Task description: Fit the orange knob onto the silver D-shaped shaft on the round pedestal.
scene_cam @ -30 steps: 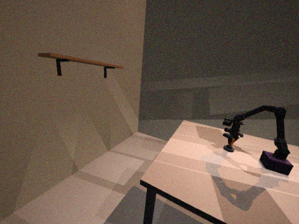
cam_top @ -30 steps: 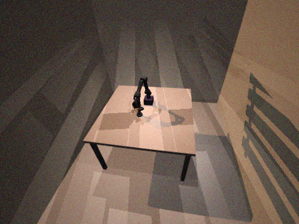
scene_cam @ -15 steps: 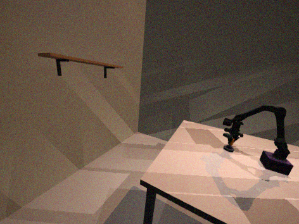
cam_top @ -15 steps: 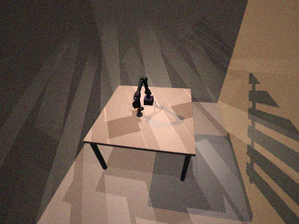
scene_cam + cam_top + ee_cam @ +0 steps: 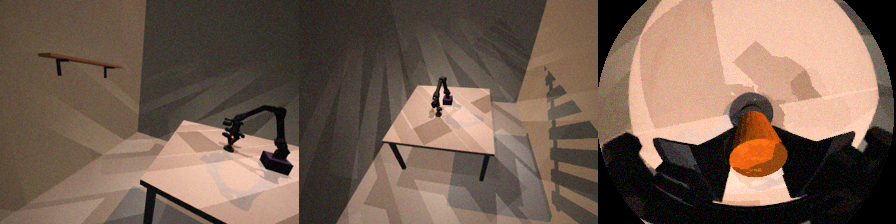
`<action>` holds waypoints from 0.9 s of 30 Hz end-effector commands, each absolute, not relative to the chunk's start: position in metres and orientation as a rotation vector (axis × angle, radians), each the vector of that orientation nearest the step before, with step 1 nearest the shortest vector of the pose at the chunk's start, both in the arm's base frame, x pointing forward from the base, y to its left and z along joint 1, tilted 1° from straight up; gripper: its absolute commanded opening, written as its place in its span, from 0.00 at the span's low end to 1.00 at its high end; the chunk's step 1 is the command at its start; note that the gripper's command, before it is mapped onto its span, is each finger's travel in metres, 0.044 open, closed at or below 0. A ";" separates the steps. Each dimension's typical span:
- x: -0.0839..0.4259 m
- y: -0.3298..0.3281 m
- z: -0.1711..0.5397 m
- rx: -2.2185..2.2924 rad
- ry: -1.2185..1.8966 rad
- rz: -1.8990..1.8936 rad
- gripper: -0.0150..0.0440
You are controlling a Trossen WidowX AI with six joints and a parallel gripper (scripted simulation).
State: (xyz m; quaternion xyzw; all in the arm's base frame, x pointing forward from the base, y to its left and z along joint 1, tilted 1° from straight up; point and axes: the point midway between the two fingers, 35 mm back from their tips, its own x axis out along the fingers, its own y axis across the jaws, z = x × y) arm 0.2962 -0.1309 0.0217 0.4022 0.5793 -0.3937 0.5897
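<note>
The orange knob (image 5: 757,156) is held between the fingers, its wide end facing the wrist camera; a small orange patch of it (image 5: 232,139) shows in the exterior view. My gripper (image 5: 438,109) (image 5: 232,142) (image 5: 754,129) is shut on the knob, low over the round pedestal (image 5: 438,115) (image 5: 229,149) (image 5: 766,104), which looks dark grey. In the wrist view the knob's far end overlaps the near part of the pedestal. The silver shaft, the knob's hole and both flat sides are hidden. I cannot tell whether the knob touches the shaft.
The table (image 5: 471,137) (image 5: 171,169) carries the arm's dark purple base block (image 5: 447,100) (image 5: 275,163), which stands to one side of the pedestal. Shadows of the arm and other shapes cross the table top. A wooden shelf (image 5: 79,60) is on the wall, away from the table.
</note>
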 end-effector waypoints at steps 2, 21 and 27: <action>0.298 -0.131 0.020 0.947 1.339 -0.925 0.25; 0.297 -0.132 0.025 0.988 1.320 -0.965 0.25; 0.298 -0.131 0.023 1.106 1.259 -1.081 0.25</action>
